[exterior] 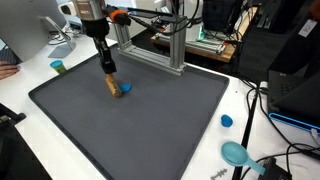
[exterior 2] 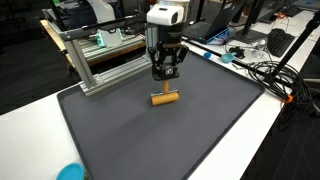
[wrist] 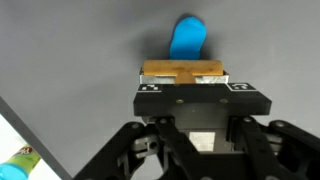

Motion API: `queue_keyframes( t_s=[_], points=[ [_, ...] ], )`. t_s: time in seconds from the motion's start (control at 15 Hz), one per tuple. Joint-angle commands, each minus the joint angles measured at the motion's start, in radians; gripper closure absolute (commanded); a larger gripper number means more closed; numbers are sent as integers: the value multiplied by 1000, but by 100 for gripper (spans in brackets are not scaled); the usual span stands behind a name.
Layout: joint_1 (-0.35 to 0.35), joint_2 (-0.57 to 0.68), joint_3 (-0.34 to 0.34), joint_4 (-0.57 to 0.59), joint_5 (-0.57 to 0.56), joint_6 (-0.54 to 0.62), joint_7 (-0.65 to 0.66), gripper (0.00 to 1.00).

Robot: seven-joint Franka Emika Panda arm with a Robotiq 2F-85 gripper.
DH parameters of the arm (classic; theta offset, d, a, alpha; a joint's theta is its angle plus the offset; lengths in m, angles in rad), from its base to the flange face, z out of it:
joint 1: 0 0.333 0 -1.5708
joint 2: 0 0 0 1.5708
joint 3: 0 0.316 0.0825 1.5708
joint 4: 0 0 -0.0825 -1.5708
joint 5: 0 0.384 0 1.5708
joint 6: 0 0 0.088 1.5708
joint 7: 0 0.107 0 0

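My gripper (exterior 2: 165,80) hangs over the middle of the dark grey mat (exterior 2: 210,120), jaws drawn together. It is shut on the thin upright stem of a small T-shaped wooden piece (exterior 2: 165,98), whose cross bar hangs above the mat. The same wooden piece (exterior: 118,88) appears just under the fingertips in an exterior view, with a separate blue piece on the mat beside it. In the wrist view the wooden piece (wrist: 185,70) sits right beyond the black fingers (wrist: 150,95), and the blue piece (wrist: 188,38) lies past it.
An aluminium frame (exterior: 150,40) (exterior 2: 95,55) stands at the mat's far edge. A blue cap (exterior: 227,121) and a teal object (exterior: 237,153) lie on the white table beside the mat. A small cup (exterior: 58,67) and cables (exterior 2: 262,72) sit off the mat.
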Motion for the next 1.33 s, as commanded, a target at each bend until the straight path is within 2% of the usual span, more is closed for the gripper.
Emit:
queue_keyframes(
  t_s=[0.0, 0.13, 0.2, 0.33, 0.73, 0.93, 1.27],
  points=[
    [-11, -58, -19, -67, -10, 87, -27, 78],
    [-14, -66, -23, -78, -5, 89, -38, 78],
    [-21, -73, -14, -81, 8, 56, -70, 78],
    [-35, -107, 8, -121, 34, 74, -152, 78],
    [-32, -160, 39, -187, 48, 31, -280, 78],
    [-33, -143, 59, -201, 72, 72, -325, 78],
    [-35, -83, 59, -183, 87, 154, -308, 78]
  ],
)
